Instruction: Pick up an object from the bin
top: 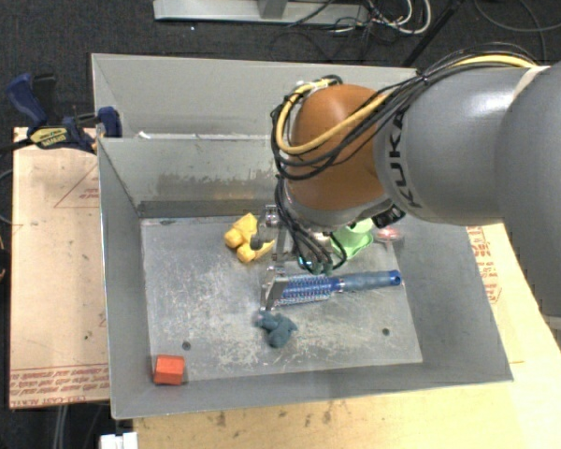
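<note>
camera view: the gripper [274, 293] is seen low over the floor of the bin [206, 335], near its centre, at the bristle end of a blue brush [355, 282] whose handle runs off toward 3 o'clock. how wide the gripper stands cannot be told, nor whether anything is held. step in hand, as judged: closing on the brush head. the brush is best taken squarely across its narrow width, low enough that more than bristles is caught. gripped at one end, the long handle is likely to droop, so a straight lift is advised. a yellow toy [244, 235] at 11 o'clock and a grey-blue lump [279, 329] at 6 o'clock lie near and should not be nudged. a red block [169, 369] lies well apart at 8 o'clock. a green thing [355, 238] at 2 o'clock is mostly hidden by the orange wrist cover [332, 148]; its kind is not made out.
</note>
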Available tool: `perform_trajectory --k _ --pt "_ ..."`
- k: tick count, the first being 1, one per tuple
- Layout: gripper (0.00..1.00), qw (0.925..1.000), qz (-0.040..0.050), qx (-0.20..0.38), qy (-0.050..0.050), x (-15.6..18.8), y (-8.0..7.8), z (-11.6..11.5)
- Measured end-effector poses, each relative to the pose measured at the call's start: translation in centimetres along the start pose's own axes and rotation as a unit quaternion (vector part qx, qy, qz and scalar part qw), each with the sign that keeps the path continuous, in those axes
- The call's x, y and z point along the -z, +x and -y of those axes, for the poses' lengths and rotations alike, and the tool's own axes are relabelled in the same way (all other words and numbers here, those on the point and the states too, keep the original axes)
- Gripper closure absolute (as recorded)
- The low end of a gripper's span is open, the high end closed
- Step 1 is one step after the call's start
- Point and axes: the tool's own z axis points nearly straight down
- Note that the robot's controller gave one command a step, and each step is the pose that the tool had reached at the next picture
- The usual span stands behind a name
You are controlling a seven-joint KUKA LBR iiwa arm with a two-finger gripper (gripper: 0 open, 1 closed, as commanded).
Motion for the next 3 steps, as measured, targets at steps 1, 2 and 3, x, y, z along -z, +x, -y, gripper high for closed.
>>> perform_trajectory --k 1,2,3 --pt "0.00 0.9974 0.0019 0.072 0.002 -6.7 0.7 6.6" --pt "1.00 0.9973 0.0040 0.074 0.000 -6.5 0.6 6.3" --pt "1.00 0.9966 0.0086 0.082 0.000 5.0 -1.2 6.5"
